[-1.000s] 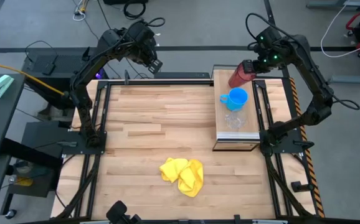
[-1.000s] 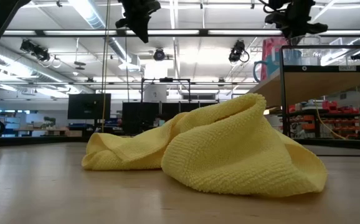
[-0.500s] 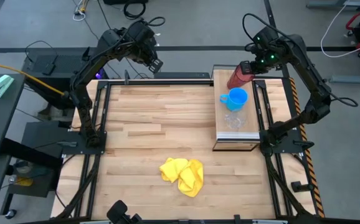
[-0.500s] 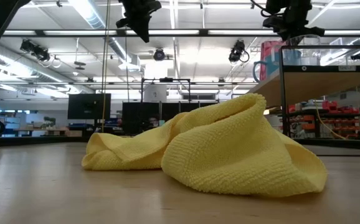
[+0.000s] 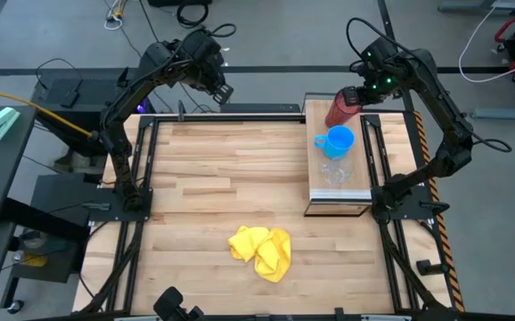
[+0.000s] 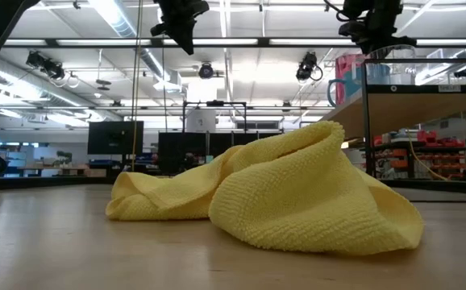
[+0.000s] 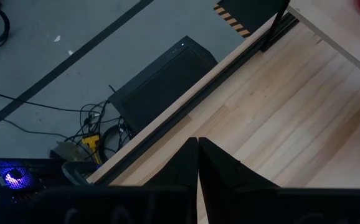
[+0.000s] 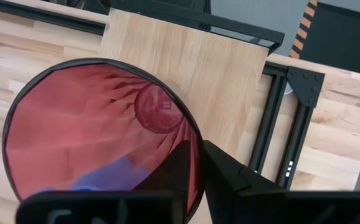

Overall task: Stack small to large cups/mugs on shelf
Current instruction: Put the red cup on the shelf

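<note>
The dark red ribbed tumbler [image 5: 339,109] is at the far end of the light-wood shelf [image 5: 358,153] at the table's right. The right wrist view looks down into its open mouth [image 8: 99,134]. The blue mug [image 5: 336,140] stands behind it toward the near side, and the clear plastic cup [image 5: 334,172] stands nearer still. My right gripper [image 5: 352,95] is opening at the tumbler's rim. My left gripper [image 5: 222,91] is shut and empty, high over the table's far edge [image 7: 197,163]. My right gripper is at the tumbler's rim [image 8: 195,146], one finger inside the mouth and one outside. The fingers come from above, pointing down. The tumbler is upright over the shelf's far end. Whether its base rests on the shelf, I cannot tell.
A crumpled yellow cloth [image 5: 260,251] lies on the butcher-block tabletop near the front edge and fills the low view [image 6: 273,193]. A black frame rail [image 8: 279,130] runs beside the shelf. The tabletop's middle [image 5: 231,169] is bare wood.
My right gripper has shifted slightly toward the table's left and is opening at the tumbler's rim. The tumbler stays at the shelf's far end.
</note>
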Controlling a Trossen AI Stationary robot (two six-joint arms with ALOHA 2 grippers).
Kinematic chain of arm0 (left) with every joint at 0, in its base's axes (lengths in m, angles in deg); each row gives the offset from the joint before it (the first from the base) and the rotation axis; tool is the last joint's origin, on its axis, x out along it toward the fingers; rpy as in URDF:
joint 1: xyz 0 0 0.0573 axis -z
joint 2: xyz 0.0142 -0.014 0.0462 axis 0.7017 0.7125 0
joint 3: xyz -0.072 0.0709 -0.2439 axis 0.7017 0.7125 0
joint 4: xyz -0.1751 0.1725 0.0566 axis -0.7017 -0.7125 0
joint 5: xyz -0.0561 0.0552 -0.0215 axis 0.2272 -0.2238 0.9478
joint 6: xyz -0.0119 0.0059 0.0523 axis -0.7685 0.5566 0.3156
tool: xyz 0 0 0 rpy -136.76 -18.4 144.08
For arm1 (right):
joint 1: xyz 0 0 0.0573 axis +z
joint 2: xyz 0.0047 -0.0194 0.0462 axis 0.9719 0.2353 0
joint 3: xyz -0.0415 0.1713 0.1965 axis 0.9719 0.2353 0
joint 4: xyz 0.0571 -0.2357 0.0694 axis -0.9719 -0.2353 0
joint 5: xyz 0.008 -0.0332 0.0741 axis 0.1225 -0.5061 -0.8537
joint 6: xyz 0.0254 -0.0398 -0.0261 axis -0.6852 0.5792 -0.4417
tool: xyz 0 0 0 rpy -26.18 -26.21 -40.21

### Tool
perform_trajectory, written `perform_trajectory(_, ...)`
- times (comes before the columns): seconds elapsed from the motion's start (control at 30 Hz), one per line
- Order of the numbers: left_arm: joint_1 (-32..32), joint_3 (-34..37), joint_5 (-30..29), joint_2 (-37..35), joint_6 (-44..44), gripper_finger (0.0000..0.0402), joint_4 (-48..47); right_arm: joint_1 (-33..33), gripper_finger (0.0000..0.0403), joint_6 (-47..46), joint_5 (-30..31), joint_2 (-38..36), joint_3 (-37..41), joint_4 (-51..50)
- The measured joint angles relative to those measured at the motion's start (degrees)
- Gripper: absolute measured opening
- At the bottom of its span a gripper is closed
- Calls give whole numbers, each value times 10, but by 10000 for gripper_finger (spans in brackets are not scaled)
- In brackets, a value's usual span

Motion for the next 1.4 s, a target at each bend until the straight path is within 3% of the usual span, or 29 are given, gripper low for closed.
perform_trajectory(1.4, 0, 0, 0, 0, -4, 35, 3, 0, 89, 25, -1, 0, 0, 62)
